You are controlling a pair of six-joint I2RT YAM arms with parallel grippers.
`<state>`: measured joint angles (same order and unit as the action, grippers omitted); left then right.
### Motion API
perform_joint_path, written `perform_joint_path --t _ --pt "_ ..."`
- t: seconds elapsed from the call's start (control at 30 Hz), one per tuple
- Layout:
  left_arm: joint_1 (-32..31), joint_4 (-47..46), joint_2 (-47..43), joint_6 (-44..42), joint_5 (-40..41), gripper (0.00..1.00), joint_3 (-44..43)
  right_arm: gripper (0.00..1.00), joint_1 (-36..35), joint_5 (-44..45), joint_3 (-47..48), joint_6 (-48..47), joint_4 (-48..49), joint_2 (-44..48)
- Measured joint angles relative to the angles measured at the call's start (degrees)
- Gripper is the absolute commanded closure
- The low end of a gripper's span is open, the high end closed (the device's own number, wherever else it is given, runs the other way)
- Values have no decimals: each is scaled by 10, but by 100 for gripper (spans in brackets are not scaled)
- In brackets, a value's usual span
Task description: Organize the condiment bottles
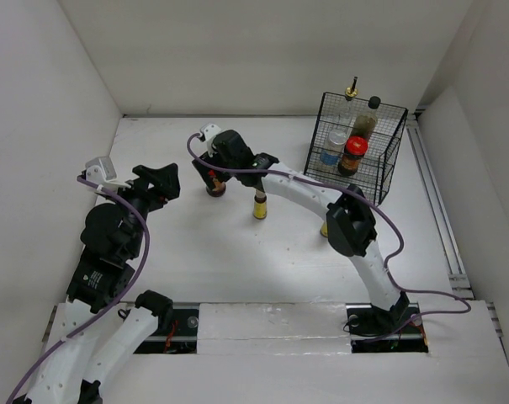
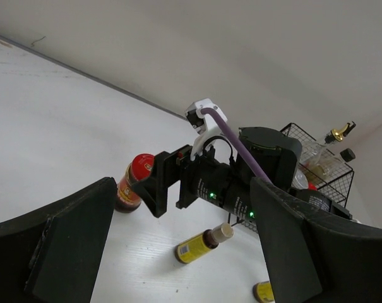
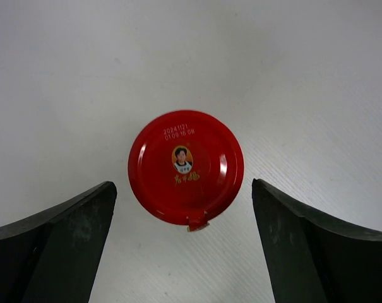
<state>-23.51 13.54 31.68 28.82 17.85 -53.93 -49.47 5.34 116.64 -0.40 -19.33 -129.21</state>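
**Condiment bottles: one red-lidded jar waits under the right gripper**

The red-lidded jar [image 3: 185, 165] stands upright on the white table [image 1: 237, 269], well apart from the black wire basket [image 1: 387, 172]. My right gripper [image 3: 183, 184] hangs directly above it. Its jaws are wide open, one on each side of the lid, and touch nothing.

My left gripper [image 1: 164, 181] is near, also open and empty.

A tiny yellow-labelled bottle [image 1: 260, 206] stands just beside the jar.

I judge the jar to be rigid, probably glass, and rather heavy for its size. The glossy lid looks slippery, so I would go lower and close on the body under the lid, not on the lid rim. A gentle, centred squeeze should keep it from tilting.
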Motion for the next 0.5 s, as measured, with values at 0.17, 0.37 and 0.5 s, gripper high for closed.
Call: perform_joint_path --t 0.17,0.37,0.5 --pt "0 0 1 0 -3 18 0 28 0 -9 28 9 37 -27" --pt "0 0 1 0 -4 18 0 41 3 -17 54 14 47 -49" --pt "0 0 1 0 -5 18 0 44 5 -19 39 21 62 -42"
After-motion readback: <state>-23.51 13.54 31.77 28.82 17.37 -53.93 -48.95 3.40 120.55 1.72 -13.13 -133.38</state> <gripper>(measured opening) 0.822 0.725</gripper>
